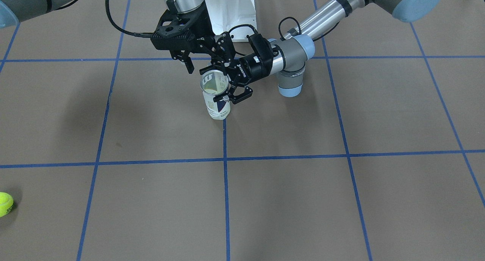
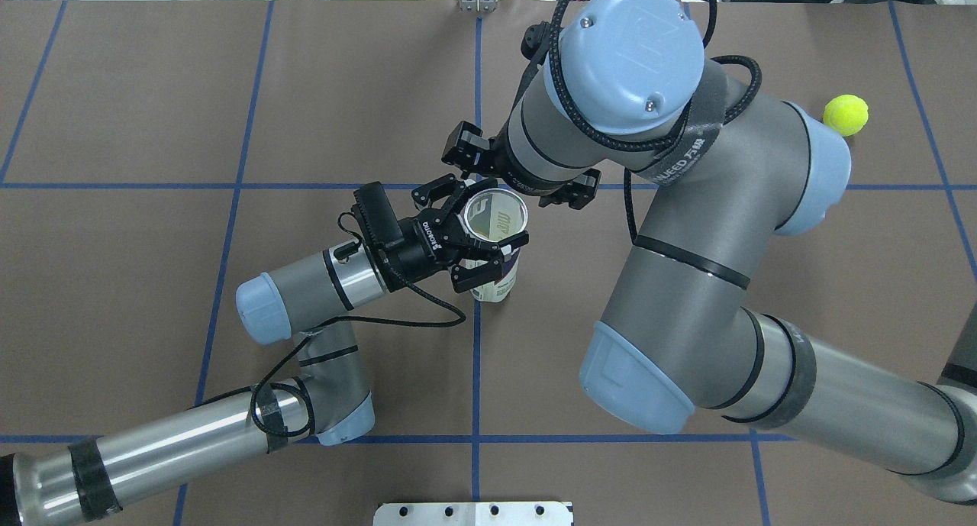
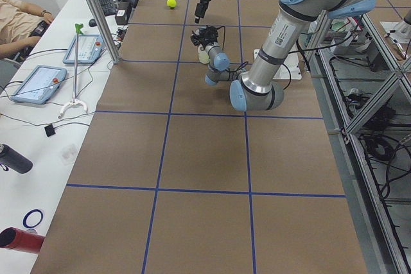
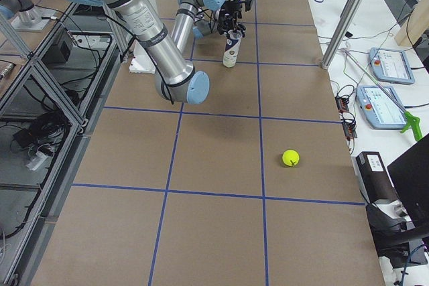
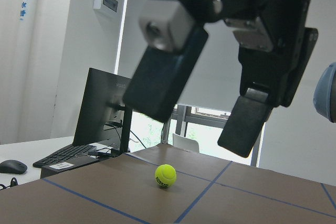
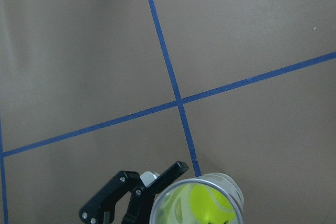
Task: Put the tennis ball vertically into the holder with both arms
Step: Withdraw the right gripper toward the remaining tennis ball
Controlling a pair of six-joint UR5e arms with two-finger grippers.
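One holder (image 2: 494,245) stands upright mid-table with a yellow ball showing inside it from my right wrist camera; my left gripper (image 2: 479,245) straddles it with fingers spread. Above its mouth my right gripper (image 1: 185,60) hangs released. Farther off lies another tennis ball (image 2: 845,114).

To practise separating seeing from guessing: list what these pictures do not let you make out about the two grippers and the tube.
- Whether the left gripper touches the holder: overhead its fingers overlap the tube, and its wrist view shows no tube.
- How deep the ball sits: the right wrist view's bottom edge cuts off the tube.
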